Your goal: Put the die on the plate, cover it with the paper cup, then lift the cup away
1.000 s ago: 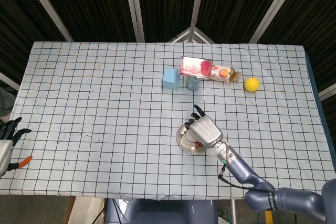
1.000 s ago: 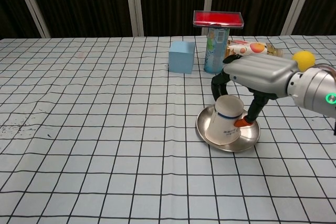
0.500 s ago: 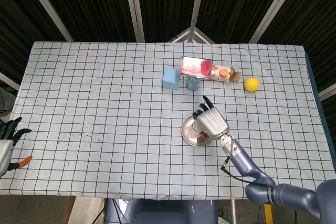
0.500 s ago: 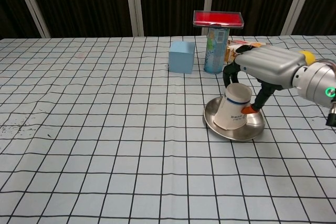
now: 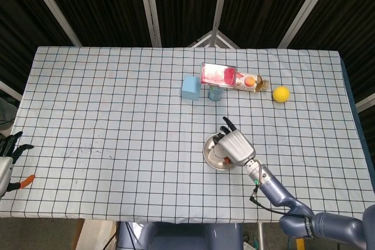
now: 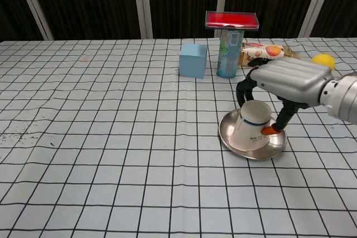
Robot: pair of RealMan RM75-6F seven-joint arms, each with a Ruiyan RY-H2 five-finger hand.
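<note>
Behind the plate (image 6: 234, 140) stand a blue cube (image 6: 193, 60) and a can (image 6: 228, 54); the bench (image 6: 100, 137) to its left lies open.

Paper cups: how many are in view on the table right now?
1. The white paper cup with a blue band sits upside down and tilted on the round metal plate, gripped from above by the right hand. None other shows.

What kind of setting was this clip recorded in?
Probably a robot lab test bench: a table under a grid-printed cloth, dark slatted panels behind, and unrelated props, a blue cube, a yellow ball, set out in a row.
</note>
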